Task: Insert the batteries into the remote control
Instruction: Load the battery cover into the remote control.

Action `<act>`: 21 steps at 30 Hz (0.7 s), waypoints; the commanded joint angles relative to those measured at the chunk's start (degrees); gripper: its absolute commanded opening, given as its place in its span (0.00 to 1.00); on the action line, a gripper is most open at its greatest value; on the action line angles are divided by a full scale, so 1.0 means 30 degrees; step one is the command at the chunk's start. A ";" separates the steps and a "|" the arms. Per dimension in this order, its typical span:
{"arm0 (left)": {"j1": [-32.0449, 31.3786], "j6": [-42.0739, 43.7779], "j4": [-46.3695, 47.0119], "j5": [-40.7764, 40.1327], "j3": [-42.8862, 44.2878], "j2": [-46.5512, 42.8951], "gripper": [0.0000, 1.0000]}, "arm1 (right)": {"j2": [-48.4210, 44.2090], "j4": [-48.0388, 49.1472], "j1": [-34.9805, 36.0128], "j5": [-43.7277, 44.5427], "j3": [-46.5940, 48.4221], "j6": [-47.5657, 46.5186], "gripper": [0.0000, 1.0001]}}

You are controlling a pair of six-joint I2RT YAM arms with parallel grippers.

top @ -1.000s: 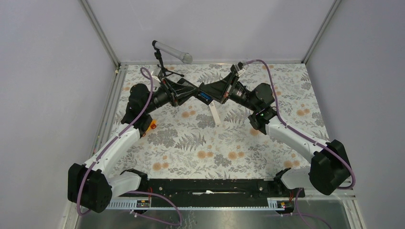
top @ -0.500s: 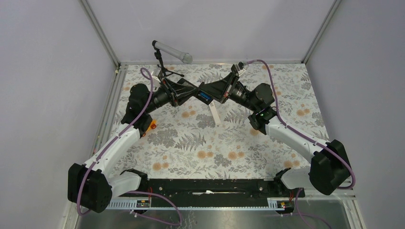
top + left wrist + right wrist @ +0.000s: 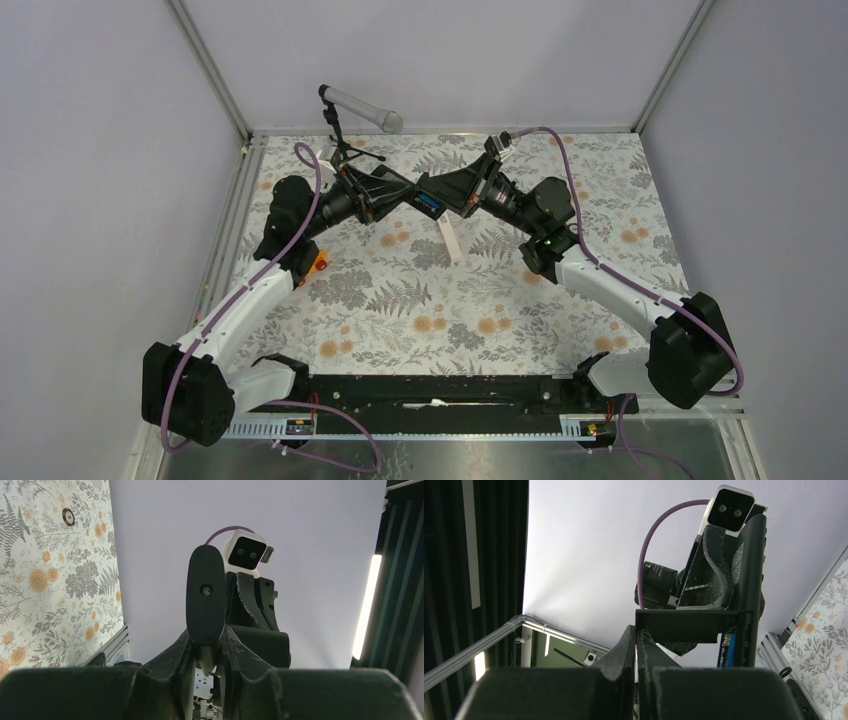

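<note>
Small blue battery (image 3: 430,203) mostly hidden, sat at black oblong plastic remote control (image 3: 205,597), held aloft over far middle of floral-patterned bench (image 3: 400,310). Left pincer (image 3: 207,647) slightly parted, clamped on remote's end. Right pincer (image 3: 636,641) fully closed beside remote; whether it pinched anything unclear. Only top view showed thin white strip (image 3: 450,240) on bench and orange toy car (image 3: 320,262), half hidden behind left arm.

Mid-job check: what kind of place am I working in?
Probably a lab test cell: plain wall panels in an aluminium frame, a floral-print table cover, and a microphone on a small stand.
</note>
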 commanded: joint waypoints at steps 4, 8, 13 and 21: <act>-0.0009 -0.0422 0.1172 -0.0084 -0.0201 -0.0690 0.00 | -0.0124 0.0937 0.0101 0.0534 -0.0198 -0.0097 0.00; -0.0008 -0.0479 0.1274 -0.0136 -0.0347 -0.0801 0.00 | -0.0195 0.0842 0.0124 0.0622 -0.0371 -0.0071 0.00; -0.0009 -0.0606 0.1438 -0.0150 -0.0409 -0.0869 0.00 | -0.0356 0.0321 0.0117 0.0924 -0.0722 0.0020 0.00; 0.0020 -0.0852 0.1676 -0.0379 -0.0351 -0.0952 0.00 | -0.0969 -0.0710 0.0125 0.1259 -0.1465 0.0240 0.00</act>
